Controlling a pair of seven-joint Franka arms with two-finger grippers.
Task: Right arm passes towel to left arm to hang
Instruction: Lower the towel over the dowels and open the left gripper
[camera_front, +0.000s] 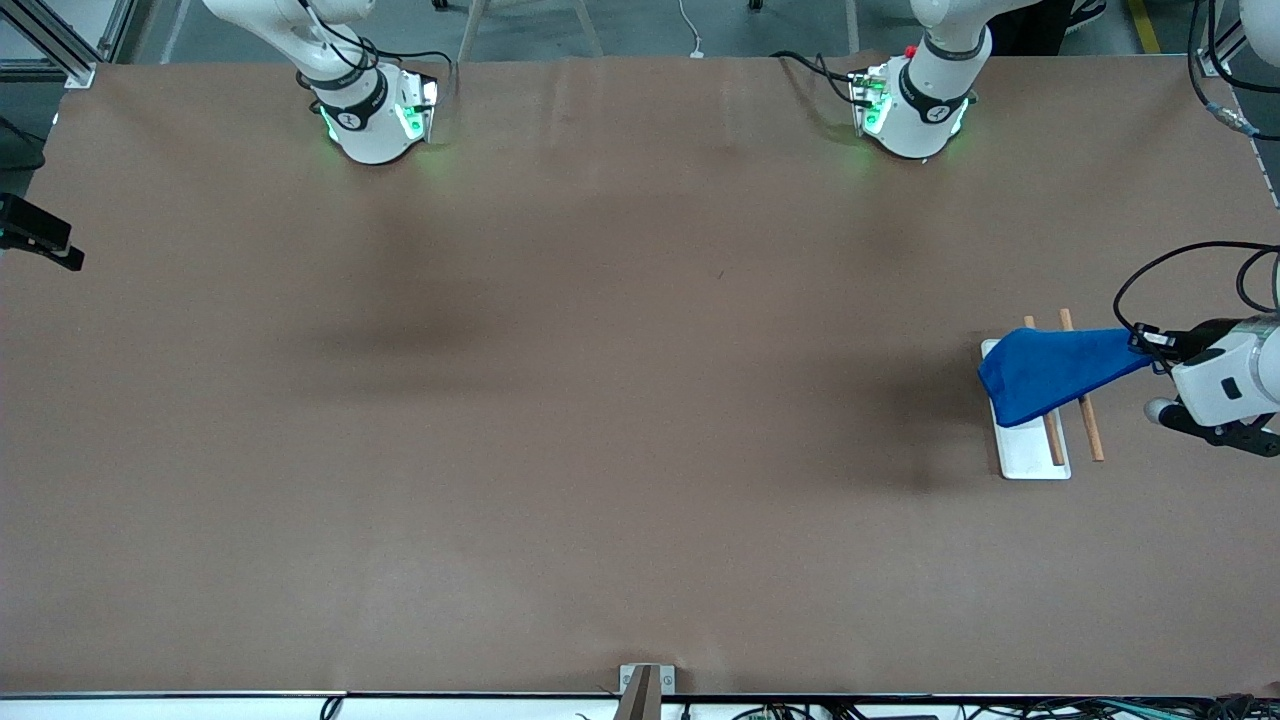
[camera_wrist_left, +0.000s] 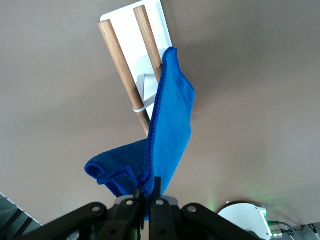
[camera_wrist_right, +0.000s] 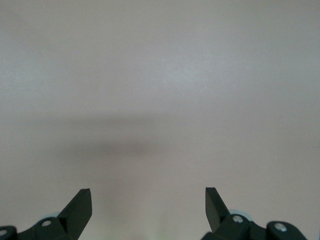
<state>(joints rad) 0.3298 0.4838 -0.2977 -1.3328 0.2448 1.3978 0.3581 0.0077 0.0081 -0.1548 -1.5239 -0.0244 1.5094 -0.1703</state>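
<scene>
The towel (camera_front: 1050, 372) is soft, light microfibre that sags and folds freely, so a pinch on its stitched edge or a corner should hold best. At the middle right of the front view it drapes over the wooden-railed rack (camera_front: 1035, 450). The left end effector (camera_wrist_left: 148, 196) is clamped on one bunched end, its arm reaching in low from the frame's right edge. The right end effector (camera_wrist_right: 148, 200) waits over bare table (camera_front: 560, 400), fingers apart, holding nothing.

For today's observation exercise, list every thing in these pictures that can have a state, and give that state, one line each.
towel: pinched at one end by the left tool, draped across the rack's rails.
rack: on the table, wooden rails partly covered.
left tool: shut on the towel.
right tool: open, empty, over bare table.
</scene>
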